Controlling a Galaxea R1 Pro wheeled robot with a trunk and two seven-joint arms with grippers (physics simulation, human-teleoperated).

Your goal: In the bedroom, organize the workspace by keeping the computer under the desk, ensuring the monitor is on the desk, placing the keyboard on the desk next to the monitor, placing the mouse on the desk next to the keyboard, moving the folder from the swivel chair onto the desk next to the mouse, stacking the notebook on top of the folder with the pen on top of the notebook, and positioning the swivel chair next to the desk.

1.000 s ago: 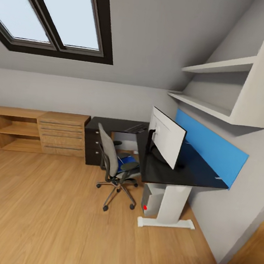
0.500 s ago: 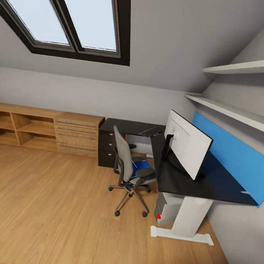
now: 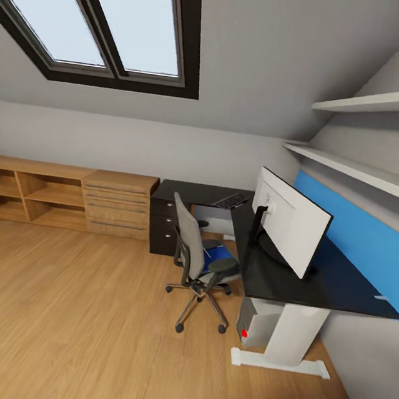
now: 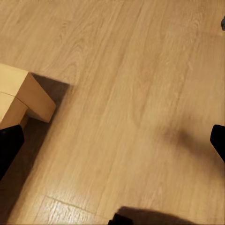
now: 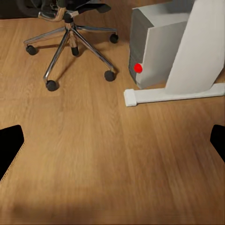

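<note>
The whole picture has slid a little since a moment ago, so the robot's head or base has moved. The room's things did not move by themselves. The desk (image 3: 314,284) now sits a bit lower and more to the right of the frame, and it looks a bit bigger. I think the robot is still rolling up to the work place and has not started tidying yet.

The monitor (image 3: 290,227) stands on the desk, right of the middle of the frame. The keyboard (image 3: 229,200) lies on the far part of the desk, near the middle of the frame, apart from the monitor. The computer (image 3: 257,323) is on the floor under the desk, in the lower right, with its red dot showing. The swivel chair (image 3: 199,259) stands just beside the desk, in the middle of the frame. The blue folder (image 3: 216,252) lies on its seat. I cannot pick out the mouse, the notebook or the pen.

The left hand (image 4: 112,145) is spread wide, with its dark tips at the two side edges of its picture. It holds nothing and hangs over the wooden floor (image 4: 131,93), near a light wood corner (image 4: 26,96). The right hand (image 5: 112,145) is spread wide too and holds nothing. It looks over the floor toward the chair's chrome legs and the computer.
</note>
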